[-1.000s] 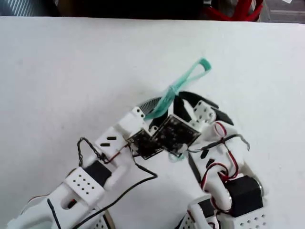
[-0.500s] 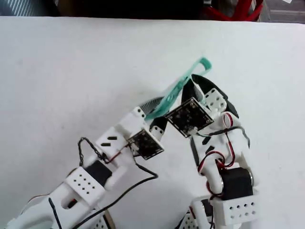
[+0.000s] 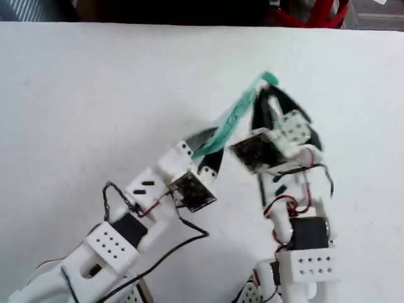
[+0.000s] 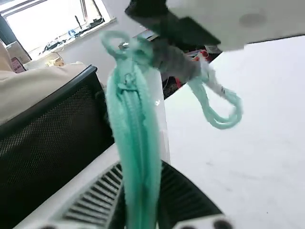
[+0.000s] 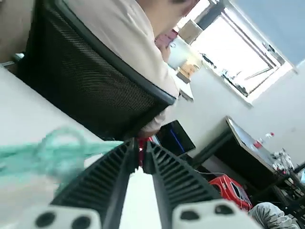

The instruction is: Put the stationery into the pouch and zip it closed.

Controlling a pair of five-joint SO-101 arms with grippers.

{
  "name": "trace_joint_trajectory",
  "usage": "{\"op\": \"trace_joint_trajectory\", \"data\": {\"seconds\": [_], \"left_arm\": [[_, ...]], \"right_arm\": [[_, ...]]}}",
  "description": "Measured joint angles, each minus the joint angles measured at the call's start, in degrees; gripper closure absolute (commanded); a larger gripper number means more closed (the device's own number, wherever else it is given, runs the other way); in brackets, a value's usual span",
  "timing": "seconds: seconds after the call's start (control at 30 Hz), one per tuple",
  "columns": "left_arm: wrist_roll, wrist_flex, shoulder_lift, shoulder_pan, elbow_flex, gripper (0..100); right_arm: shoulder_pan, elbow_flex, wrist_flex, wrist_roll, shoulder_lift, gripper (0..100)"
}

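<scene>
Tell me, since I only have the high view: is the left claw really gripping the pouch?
Observer: Yes. In the left wrist view the pouch stands edge-on between the left claw's ribbed fingers.
Operator: Where is the zip's cord?
Observer: Its loop sticks out free beyond the pouch's far end.
Operator: Is the other claw open?
Observer: The right claw has its fingers almost together in its own wrist view, with a thin gap between them.
</scene>
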Motion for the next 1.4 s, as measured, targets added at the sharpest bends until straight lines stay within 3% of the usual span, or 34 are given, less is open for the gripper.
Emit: {"op": "trace_joint_trajectory", "data": {"seconds": [0.33,0.43,0.53,0.63,0.77,0.93,1.4], "left_arm": [[-0.1,2.3,-0.1,0.2,-0.2,98],[-0.1,2.4,-0.1,0.2,-0.2,98],[-0.1,2.4,-0.1,0.2,-0.2,98],[-0.1,2.4,-0.1,0.2,-0.2,98],[-0.1,2.4,-0.1,0.2,-0.2,98],[-0.1,2.5,-0.1,0.2,-0.2,98],[-0.1,2.5,-0.1,0.1,-0.2,98]], "right_arm": [[5.5,-1.0,-6.4,-1.2,12.5,97.9],[8.7,-6.8,0.4,-6.0,11.4,96.9],[9.8,-13.3,12.0,-7.6,7.6,87.5],[4.9,-16.1,24.2,-2.5,3.0,77.2],[-4.7,-17.0,38.3,10.6,-1.2,77.9],[-9.8,-21.9,51.2,25.1,0.4,77.8],[-9.8,-43.1,57.8,29.4,23.6,77.9]]}}
